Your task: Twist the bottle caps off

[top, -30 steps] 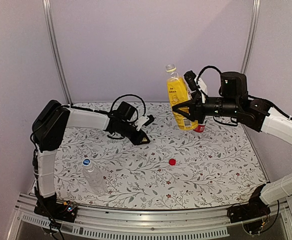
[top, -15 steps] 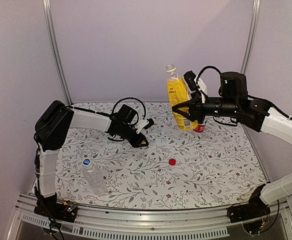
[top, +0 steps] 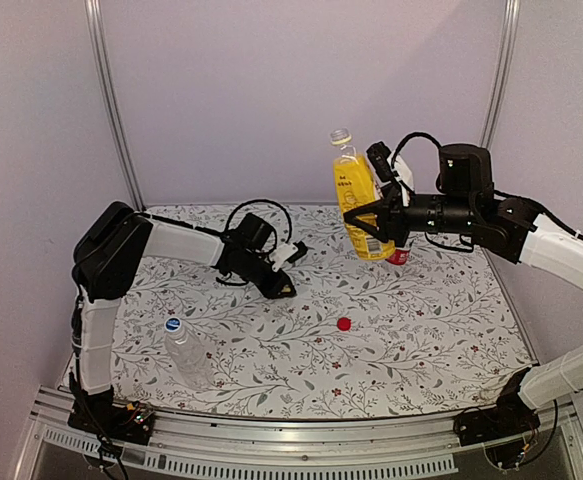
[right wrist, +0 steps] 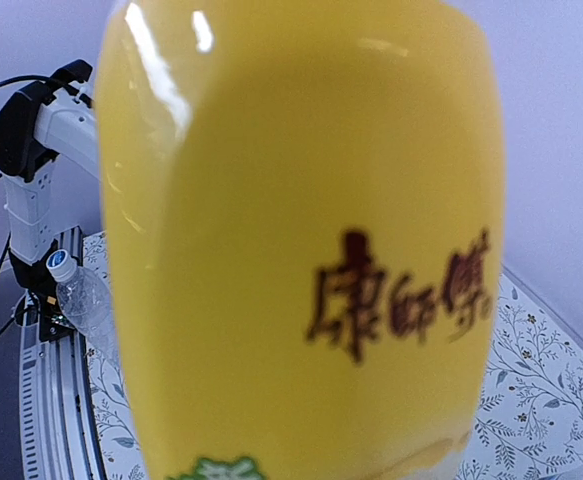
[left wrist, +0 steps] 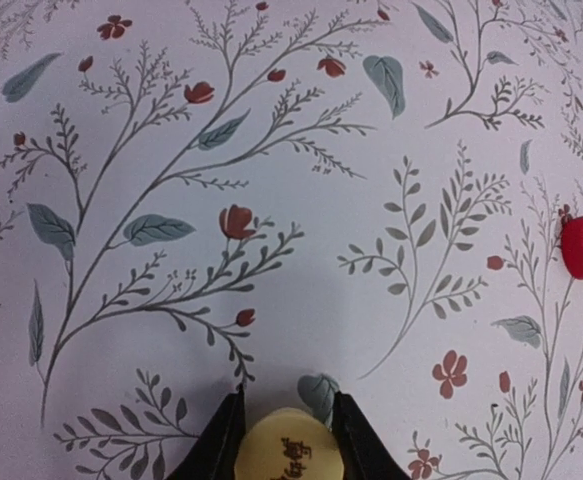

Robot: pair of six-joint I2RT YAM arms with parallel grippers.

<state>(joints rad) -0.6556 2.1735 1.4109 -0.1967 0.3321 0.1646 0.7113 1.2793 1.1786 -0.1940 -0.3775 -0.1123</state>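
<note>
With left gripper [left wrist: 287, 412] pinches yellow cap [left wrist: 287, 452] low over table [top: 421, 320] to drop it; with right gripper [top: 373, 222] holds bottle [top: 354, 195] up.

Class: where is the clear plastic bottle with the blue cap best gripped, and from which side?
Around the mid-body of the clear plastic bottle, coming in level from the side. It stands upright with its round blue cap on top, so a side grip likely leaves the cap free to twist.
</note>
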